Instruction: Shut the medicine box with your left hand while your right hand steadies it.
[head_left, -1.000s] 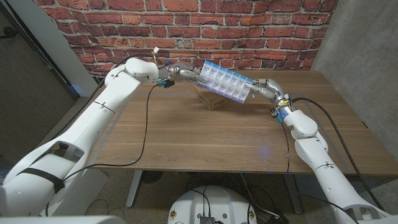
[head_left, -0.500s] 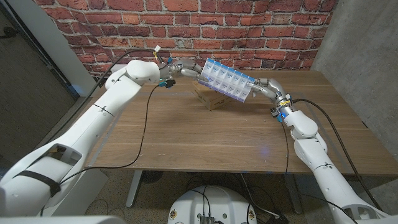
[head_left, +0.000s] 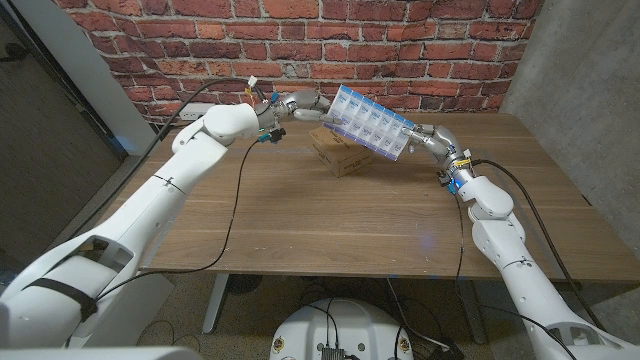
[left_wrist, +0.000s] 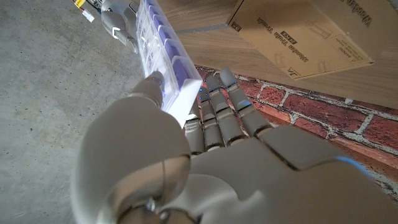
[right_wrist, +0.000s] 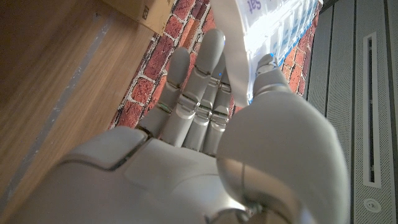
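Both hands clamp the pillbox (head_left: 367, 123) | left hand (head_left: 309, 106) pinches one end | right hand (head_left: 420, 137) the other | cardboard box (head_left: 339, 152) on table (head_left: 330, 220) beneath.

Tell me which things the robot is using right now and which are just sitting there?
Using:
- pill box, held up off the table between both hands
- left hand, holding one end
- right hand, holding the other end

Just sitting there:
- cardboard box on the table, under the pill box
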